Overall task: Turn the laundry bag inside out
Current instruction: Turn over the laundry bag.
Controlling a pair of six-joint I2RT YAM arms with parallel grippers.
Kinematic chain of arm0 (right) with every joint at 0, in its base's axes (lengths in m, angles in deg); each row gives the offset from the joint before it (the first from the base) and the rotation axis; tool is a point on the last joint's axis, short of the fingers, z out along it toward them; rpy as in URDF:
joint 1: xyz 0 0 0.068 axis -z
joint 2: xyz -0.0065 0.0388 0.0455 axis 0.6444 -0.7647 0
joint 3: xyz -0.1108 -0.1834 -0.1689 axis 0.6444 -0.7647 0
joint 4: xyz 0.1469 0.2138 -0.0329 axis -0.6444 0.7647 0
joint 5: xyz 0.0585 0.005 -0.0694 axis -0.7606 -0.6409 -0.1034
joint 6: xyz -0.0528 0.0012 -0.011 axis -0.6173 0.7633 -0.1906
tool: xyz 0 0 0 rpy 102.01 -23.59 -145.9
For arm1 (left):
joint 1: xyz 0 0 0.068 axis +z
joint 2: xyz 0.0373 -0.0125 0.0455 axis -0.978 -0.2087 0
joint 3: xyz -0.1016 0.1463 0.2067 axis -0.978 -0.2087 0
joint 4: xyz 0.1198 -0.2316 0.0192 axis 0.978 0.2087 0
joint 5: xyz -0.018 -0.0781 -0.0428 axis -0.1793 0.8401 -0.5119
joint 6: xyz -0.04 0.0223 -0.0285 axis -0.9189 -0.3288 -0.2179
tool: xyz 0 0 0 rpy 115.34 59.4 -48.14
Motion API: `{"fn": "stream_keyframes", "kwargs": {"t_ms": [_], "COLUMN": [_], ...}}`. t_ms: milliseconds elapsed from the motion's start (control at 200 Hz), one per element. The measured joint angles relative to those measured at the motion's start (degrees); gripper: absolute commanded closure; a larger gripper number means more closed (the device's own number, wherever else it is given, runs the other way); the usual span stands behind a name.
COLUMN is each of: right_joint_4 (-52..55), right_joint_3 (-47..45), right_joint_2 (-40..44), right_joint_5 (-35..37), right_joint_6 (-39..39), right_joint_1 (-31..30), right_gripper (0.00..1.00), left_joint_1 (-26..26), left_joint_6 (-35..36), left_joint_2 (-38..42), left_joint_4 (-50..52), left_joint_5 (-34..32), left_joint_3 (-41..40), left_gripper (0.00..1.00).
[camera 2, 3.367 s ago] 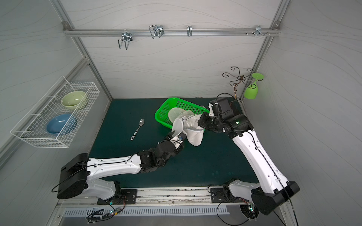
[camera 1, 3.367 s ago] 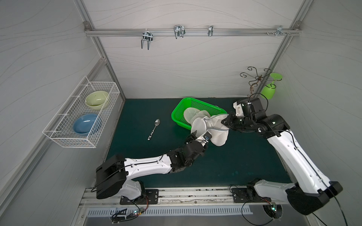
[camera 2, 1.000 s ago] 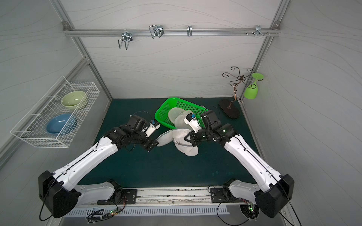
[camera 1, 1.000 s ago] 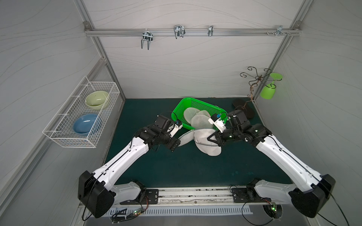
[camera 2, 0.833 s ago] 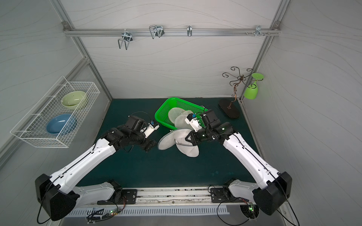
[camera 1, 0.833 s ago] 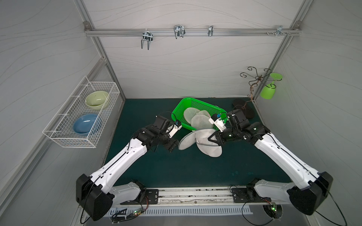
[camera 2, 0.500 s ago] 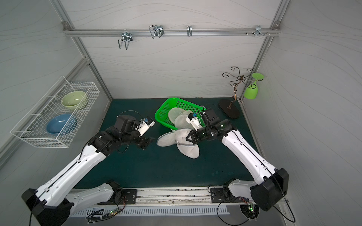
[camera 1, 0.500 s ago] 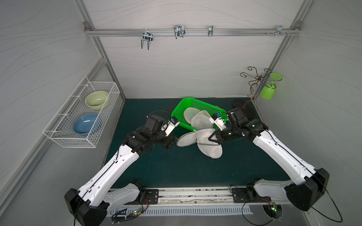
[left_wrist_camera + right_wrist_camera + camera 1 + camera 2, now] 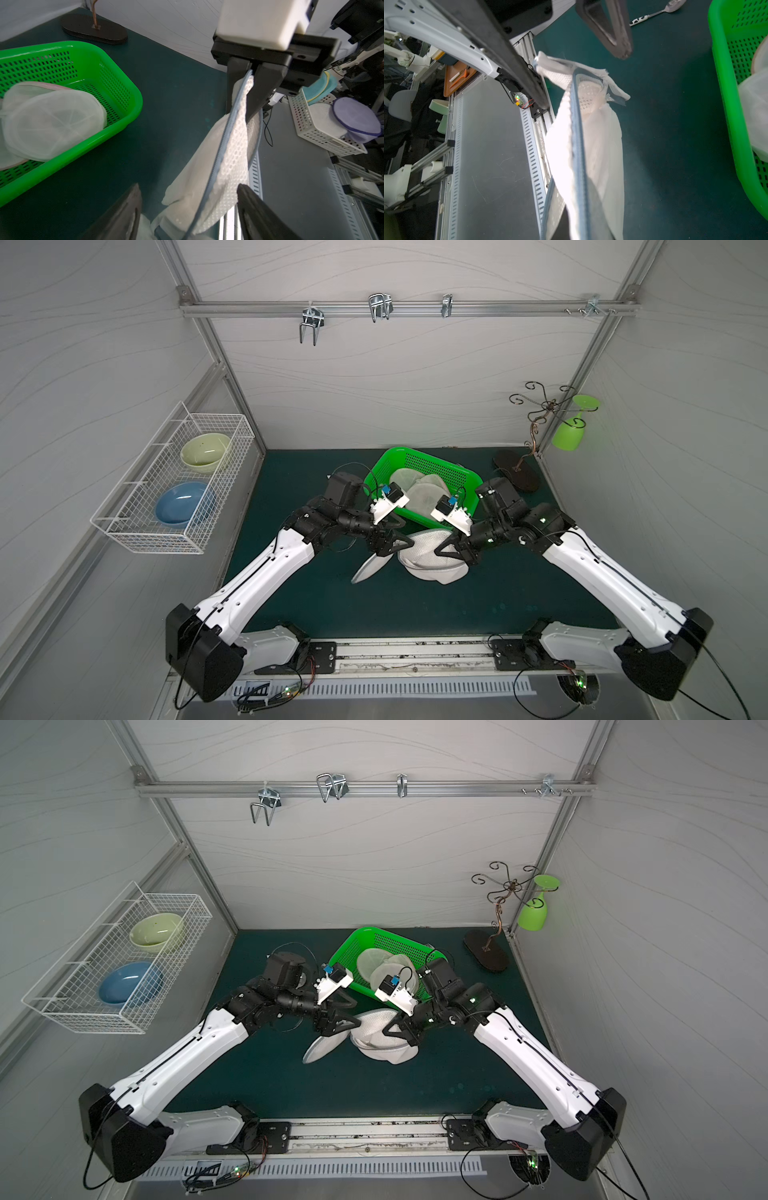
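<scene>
Holding mesh bags (image 9: 419, 493): green basket (image 9: 440, 466); rack (image 9: 137, 537) w/ bowls (image 9: 185, 502); laundry bag (image 9: 428, 562) outside.

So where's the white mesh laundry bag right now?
In both top views the laundry bag is mid-table, just in front of the green basket, pinched by the right gripper, with the open left gripper at its other side.

Green basket (image 9: 432, 466) blocks the back centre, with the laundry bag (image 9: 428, 564) bunched just in front. Dark mat (image 9: 415, 614) at the near side lies open; glass stand (image 9: 515, 477) crowds the back right corner.
</scene>
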Motion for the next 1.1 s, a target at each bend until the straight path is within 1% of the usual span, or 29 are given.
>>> {"fn": "stream_keyframes", "kwargs": {"t_ms": [50,230,310,385,520,675,730,870,1025,1070,1100], "right_joint_4": [0.3,0.8,0.9,0.9,0.9,1.0,1.0,1.0,1.2,1.2,1.2], "right_joint_3": [0.0,0.0,0.0,0.0,0.0,0.0,0.0,0.0,0.6,0.7,0.7], "right_joint_2": [0.0,0.0,0.0,0.0,0.0,0.0,0.0,-0.1,-0.5,-0.6,-0.6], "right_joint_5": [-0.7,-1.4,-1.4,-1.4,-1.4,-1.3,-1.3,-1.3,-1.3,-1.3,-1.3], "right_joint_6": [-1.0,-2.5,-2.6,-2.6,-2.5,-2.5,-2.5,-2.3,-2.0,-1.9,-1.9], "right_joint_1": [-0.5,-1.1,-1.1,-1.1,-1.1,-1.1,-1.1,-1.1,-1.1,-1.1,-1.1], "right_gripper": [1.00,1.00,1.00,1.00,1.00,1.00,1.00,1.00,1.00,1.00,1.00], "left_joint_1": [0.0,0.0,0.0,0.0,0.0,0.0,0.0,0.0,0.0,0.0,0.0], "left_joint_6": [-0.1,0.6,1.3,1.5,1.9,2.4,2.6,3.2,3.7,4.1,4.3], "left_joint_2": [-0.3,-1.2,-1.6,-1.7,-1.7,-1.7,-1.7,-1.7,-2.1,-2.3,-2.4], "left_joint_4": [-0.1,-0.1,0.1,0.1,0.2,0.8,1.2,2.5,3.2,3.3,3.5], "left_joint_5": [1.1,4.6,6.3,7.8,10.1,11.5,11.6,11.6,12.5,12.7,12.9], "left_joint_3": [0.0,0.0,0.0,0.0,0.0,0.0,0.0,0.0,0.0,0.0,0.0], "left_gripper": [0.30,0.53,0.59,0.61,0.62,0.56,0.55,0.62,0.79,0.87,0.96]}}
